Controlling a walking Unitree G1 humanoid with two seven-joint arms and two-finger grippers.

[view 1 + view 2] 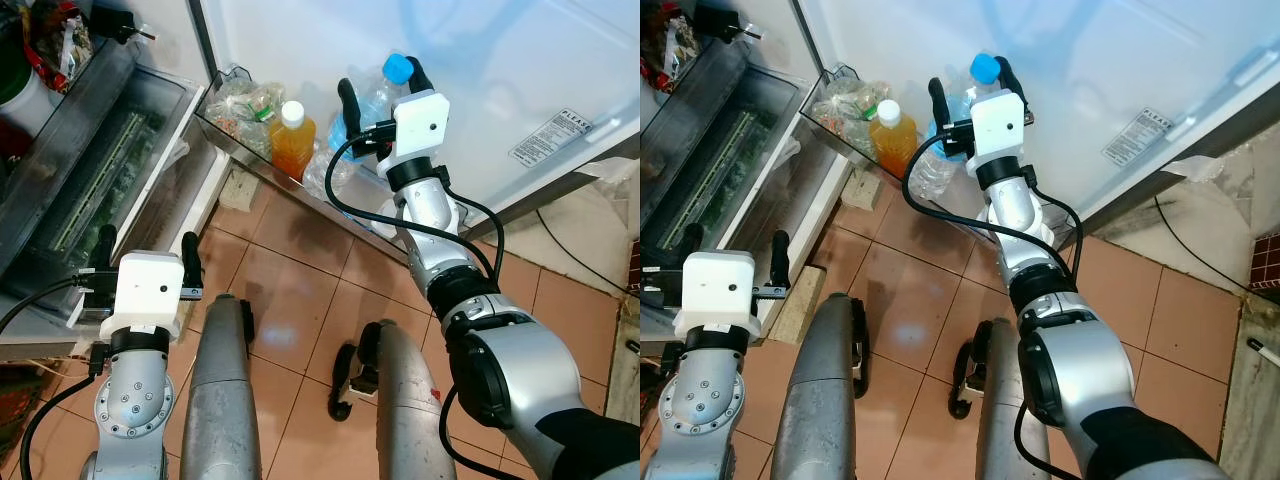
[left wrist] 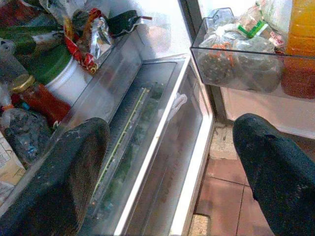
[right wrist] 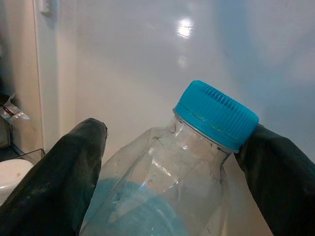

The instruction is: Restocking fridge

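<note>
Now my right gripper (image 1: 378, 88) holds its jaws around the clear, crinkly blue-capped plastic bottle (image 3: 187, 167); thin walls will buckle, so the stiffer shoulder suits. Left gripper (image 1: 147, 250) gapes empty.

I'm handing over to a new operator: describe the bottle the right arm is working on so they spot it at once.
Look at the open fridge door and its low clear door shelf. At the shelf's right end stands the clear water bottle, between the right gripper jaws. Unlike the orange juice bottle with its white cap beside it, this one has a blue cap.
</note>
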